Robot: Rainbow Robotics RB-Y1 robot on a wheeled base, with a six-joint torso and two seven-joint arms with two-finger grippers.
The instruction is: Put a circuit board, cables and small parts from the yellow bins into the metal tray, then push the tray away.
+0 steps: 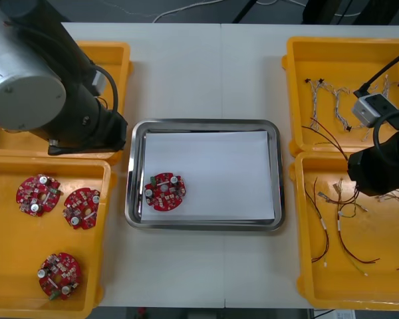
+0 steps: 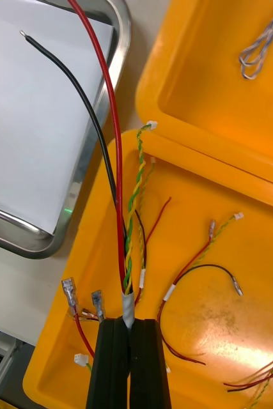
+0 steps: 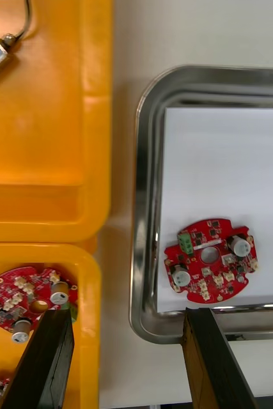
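R fingers clamped on cables over bin; L fingers apart at tray rim, 1 board inside.

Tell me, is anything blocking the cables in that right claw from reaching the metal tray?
Nothing visible does. The right gripper, shut on the cable bundle, is over the near right yellow bin; only that bin's rim lies before the metal tray. The left gripper hangs open at the tray's other side.
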